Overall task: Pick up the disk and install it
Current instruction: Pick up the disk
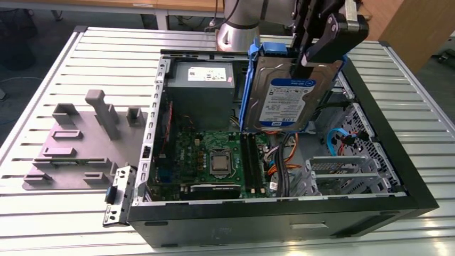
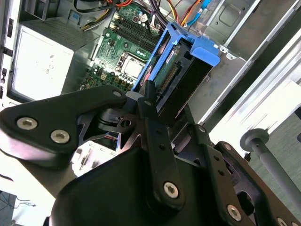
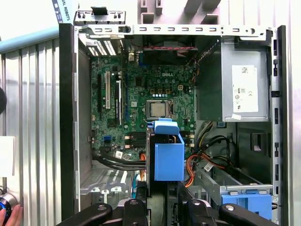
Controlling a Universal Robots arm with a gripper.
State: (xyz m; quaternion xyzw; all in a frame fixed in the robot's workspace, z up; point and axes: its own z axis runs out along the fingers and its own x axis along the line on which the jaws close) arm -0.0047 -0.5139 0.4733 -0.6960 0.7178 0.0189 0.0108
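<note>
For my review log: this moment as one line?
pincer: shut on disk | disk: upright, held over open computer case | installed: not yet

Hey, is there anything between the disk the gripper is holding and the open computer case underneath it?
Nothing visible covers the way. The gripper holds the disk upright over the open case, whose side is off. Below it lie loose orange cables beside the metal drive cage, which could snag it.
</note>
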